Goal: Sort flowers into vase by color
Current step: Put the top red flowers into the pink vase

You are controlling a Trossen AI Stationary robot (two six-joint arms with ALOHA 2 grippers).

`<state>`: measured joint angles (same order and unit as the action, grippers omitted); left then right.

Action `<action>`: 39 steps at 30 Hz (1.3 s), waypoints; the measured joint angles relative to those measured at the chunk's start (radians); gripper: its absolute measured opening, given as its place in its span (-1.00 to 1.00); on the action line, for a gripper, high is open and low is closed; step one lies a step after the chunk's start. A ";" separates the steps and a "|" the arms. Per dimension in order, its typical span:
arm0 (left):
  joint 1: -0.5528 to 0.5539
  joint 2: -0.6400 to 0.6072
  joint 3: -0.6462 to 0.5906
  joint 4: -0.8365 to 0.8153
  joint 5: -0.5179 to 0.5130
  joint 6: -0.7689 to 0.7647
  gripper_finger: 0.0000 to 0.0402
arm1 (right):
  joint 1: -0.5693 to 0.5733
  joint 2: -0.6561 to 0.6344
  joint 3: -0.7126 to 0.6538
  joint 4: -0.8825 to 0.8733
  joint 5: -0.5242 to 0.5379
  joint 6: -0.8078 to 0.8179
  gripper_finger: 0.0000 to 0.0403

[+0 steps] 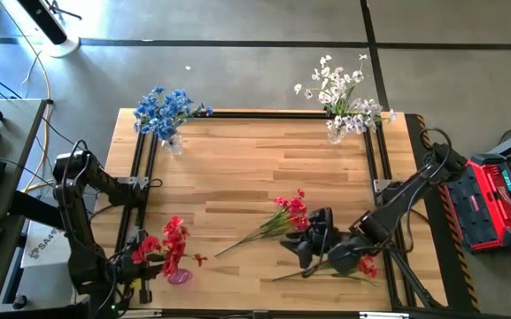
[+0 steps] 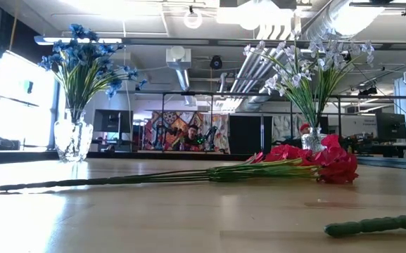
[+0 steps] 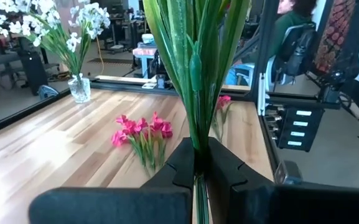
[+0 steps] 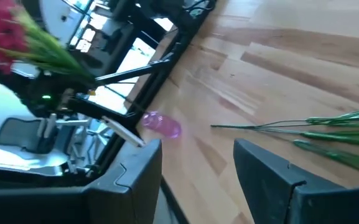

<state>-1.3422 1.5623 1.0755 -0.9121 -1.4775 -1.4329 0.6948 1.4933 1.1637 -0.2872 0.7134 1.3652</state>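
The left end effector (image 3: 198, 171) grips a red flower (image 1: 174, 237) over the pink vase (image 1: 179, 276); the right end effector (image 4: 198, 174) hangs open above the bench (image 1: 264, 159).

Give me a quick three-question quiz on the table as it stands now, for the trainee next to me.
1. True or false: the left gripper is shut on green stems.
2. Which colour lies loose on the table? A blue, B red, C white.
3. Fill in: the right gripper has its fingers ____.
Key: 1 true; 2 B, the loose red flowers; 3 open.
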 joint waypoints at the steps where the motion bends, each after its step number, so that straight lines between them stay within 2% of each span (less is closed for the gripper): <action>1: 0.000 0.000 -0.008 -0.001 0.001 -0.008 -0.98 | 0.009 0.000 0.000 0.010 0.011 0.002 -0.07; 9: 0.019 0.000 -0.015 -0.012 0.001 0.058 -0.98 | 0.055 0.000 0.000 0.030 0.098 0.007 -0.07; 17: 0.108 0.000 -0.015 -0.049 -0.025 0.085 -0.98 | 0.054 0.000 0.000 0.044 0.096 0.005 -0.07; 23: 0.185 0.000 -0.015 -0.068 -0.024 0.044 -0.94 | 0.054 0.000 0.000 0.052 0.037 0.019 -0.07; 26: 0.218 0.000 -0.015 -0.070 0.006 -0.001 -0.81 | 0.057 0.000 0.000 0.049 0.020 0.035 -0.07; 34: 0.257 -0.007 -0.015 -0.116 0.161 -0.035 -0.28 | 0.089 0.000 0.000 0.014 0.018 0.125 -0.07; 39: 0.257 -0.064 -0.015 -0.151 0.223 -0.081 -0.08 | 0.118 0.000 0.000 -0.042 0.005 0.225 -0.07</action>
<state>-1.0855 1.4981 1.0607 -1.0632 -1.2543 -1.5143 0.8124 1.4937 1.1637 -0.3290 0.7188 1.5906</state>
